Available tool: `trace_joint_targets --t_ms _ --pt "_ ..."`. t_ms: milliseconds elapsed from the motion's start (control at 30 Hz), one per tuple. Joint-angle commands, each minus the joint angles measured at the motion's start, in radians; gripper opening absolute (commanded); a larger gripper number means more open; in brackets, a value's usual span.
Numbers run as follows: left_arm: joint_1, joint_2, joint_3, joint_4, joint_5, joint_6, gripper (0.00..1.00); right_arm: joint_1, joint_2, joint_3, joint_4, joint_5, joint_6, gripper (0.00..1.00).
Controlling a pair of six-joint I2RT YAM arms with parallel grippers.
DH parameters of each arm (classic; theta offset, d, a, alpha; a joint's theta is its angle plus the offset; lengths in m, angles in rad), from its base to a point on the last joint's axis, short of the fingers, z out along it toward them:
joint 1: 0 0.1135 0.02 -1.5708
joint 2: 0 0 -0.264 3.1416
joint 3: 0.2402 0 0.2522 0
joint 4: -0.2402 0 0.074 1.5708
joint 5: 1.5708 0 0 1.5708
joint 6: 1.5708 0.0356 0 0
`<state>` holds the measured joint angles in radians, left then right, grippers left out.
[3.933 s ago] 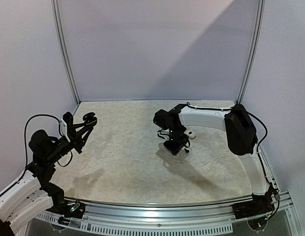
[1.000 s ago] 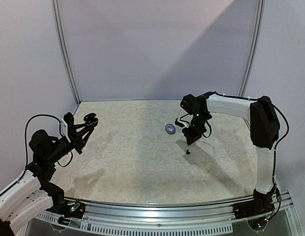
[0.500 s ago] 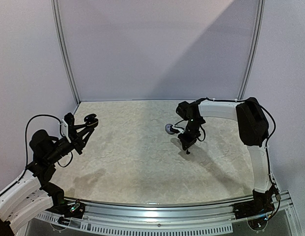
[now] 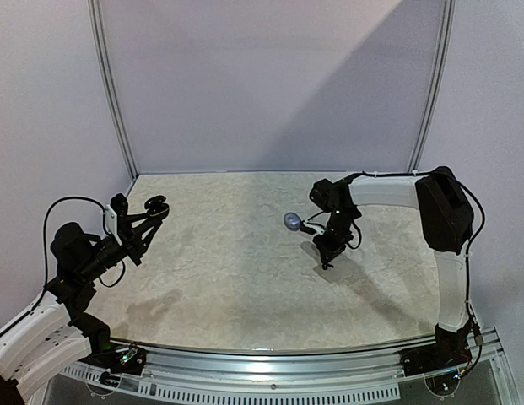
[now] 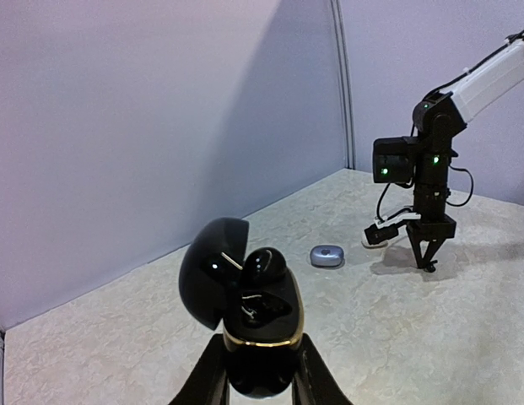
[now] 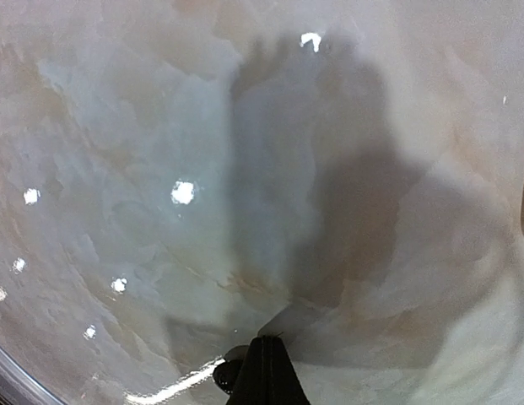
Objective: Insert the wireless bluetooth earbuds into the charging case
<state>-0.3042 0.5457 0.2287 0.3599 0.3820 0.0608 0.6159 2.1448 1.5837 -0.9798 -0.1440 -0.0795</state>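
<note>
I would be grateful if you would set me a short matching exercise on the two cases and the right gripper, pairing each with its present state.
Things:
1. black charging case
2. blue-grey case
3. right gripper

States:
a. shut, pointing down at the table
b. lying on the table, apart from both grippers
c. lid open, held by the left gripper

Pairs: 1-c; 2-b; 3-a.
</note>
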Motion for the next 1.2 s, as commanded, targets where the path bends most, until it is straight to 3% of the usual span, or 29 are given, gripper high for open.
trace_joint_targets --t_ms 0,467,1167 --pt "0.014 0.0 -0.019 -0.01 0.009 0.013 0.0 -0.005 -0.028 -0.066 -0.049 0.041 0.046 0.0" --pt "0.013 0.001 -0.02 -0.01 0.016 0.011 0.0 0.051 -0.157 -0.13 0.061 -0.031 0.168 0.0" --pt "0.014 0.002 -0.02 -0.01 0.015 0.015 0.0 0.075 -0.062 -0.007 0.017 0.058 0.139 0.0"
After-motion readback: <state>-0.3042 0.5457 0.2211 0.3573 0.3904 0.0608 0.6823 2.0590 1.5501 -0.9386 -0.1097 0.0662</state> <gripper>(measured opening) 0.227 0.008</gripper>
